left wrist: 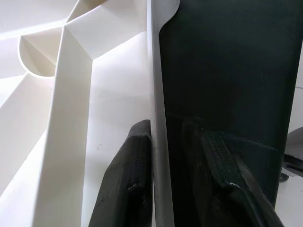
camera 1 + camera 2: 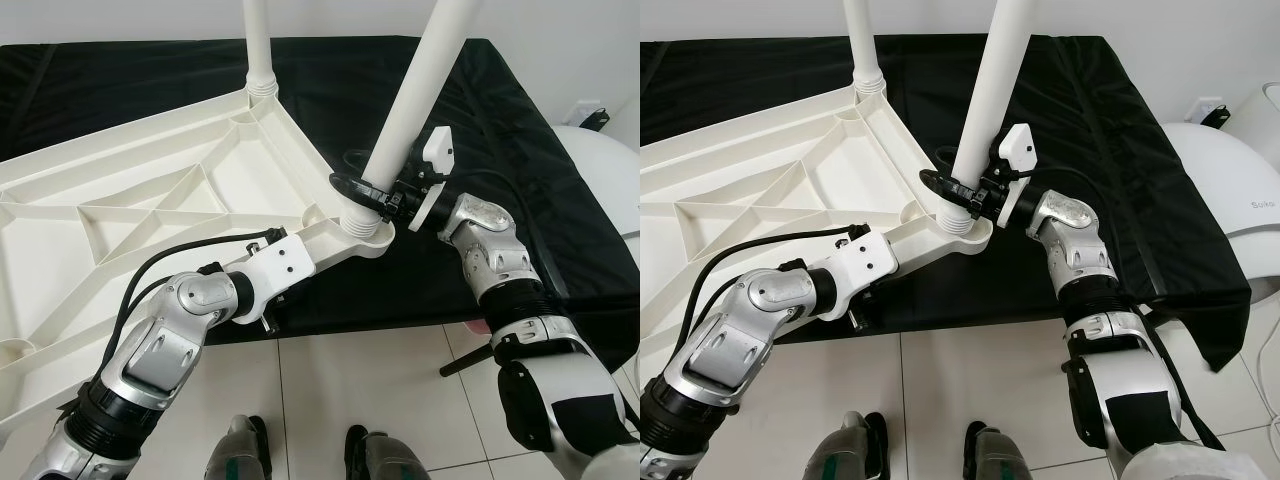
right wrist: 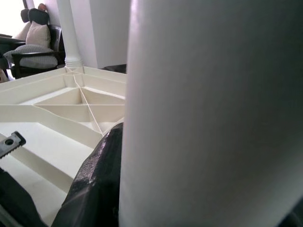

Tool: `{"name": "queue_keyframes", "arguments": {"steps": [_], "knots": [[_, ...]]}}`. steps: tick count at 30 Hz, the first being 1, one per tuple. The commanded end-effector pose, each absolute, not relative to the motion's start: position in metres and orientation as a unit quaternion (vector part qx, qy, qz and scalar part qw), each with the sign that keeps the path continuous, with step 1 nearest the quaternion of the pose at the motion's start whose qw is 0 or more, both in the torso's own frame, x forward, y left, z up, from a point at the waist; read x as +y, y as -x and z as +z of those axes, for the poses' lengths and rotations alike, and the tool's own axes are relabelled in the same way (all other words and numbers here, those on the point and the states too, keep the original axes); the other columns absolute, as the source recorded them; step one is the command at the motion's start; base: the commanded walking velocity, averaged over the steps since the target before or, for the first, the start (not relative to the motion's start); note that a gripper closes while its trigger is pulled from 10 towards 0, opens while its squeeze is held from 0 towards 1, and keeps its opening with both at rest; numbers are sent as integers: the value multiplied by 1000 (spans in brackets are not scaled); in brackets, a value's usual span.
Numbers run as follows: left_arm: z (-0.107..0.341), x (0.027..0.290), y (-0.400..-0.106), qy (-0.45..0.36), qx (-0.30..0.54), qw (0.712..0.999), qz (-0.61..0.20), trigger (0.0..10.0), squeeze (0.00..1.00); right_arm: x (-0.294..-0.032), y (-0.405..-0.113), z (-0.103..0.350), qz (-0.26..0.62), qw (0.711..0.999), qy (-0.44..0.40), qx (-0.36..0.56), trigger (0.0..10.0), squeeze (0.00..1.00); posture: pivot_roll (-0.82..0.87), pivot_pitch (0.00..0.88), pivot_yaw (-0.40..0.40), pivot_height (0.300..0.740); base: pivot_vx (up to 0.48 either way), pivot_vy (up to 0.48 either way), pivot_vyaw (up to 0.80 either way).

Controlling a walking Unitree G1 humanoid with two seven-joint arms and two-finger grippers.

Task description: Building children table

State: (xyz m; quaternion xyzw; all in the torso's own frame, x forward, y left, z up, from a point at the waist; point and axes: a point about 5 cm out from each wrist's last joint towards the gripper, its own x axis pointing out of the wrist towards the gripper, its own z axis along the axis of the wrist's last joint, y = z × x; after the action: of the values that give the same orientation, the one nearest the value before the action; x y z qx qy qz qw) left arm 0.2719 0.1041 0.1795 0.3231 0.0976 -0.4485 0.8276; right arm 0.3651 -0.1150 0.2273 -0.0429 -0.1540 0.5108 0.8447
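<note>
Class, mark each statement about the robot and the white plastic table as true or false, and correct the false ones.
1. The white ribbed plastic tabletop lies underside up. True.
2. The right end effector grips the tilted white table leg near its base. True.
3. The left end effector holds a screwdriver. False: it clamps the tabletop's edge wall.
4. The tabletop rests on a red carpet. False: on a black cloth.
5. A second white upright leg already stands in the far corner. True.

surface: black-draped bed [image 2: 520,150] | on it: white tabletop [image 2: 130,200] (upside down)
</note>
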Motion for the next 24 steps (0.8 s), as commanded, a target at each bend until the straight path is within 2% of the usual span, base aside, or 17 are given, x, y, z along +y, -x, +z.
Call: {"name": "queue_keyframes", "arguments": {"steps": [1,6,17,24], "knots": [[178,101,-268,-321,102,821,-461,10000,0,-122,-364,220,507,847,52,-147,10000,0,-40,226,-34,740,0,0,0],[177,111,-272,-326,111,827,-444,10000,0,-131,-362,210,493,857,63,-139,10000,0,-50,227,-32,740,0,0,0],[178,111,-273,-326,109,831,-436,10000,0,-134,-358,198,476,865,67,-141,10000,0,-52,225,-32,740,0,0,0],[175,109,-270,-326,112,827,-444,10000,0,-130,-353,195,486,859,68,-144,10000,0,-54,222,-30,740,0,0,0]]}}
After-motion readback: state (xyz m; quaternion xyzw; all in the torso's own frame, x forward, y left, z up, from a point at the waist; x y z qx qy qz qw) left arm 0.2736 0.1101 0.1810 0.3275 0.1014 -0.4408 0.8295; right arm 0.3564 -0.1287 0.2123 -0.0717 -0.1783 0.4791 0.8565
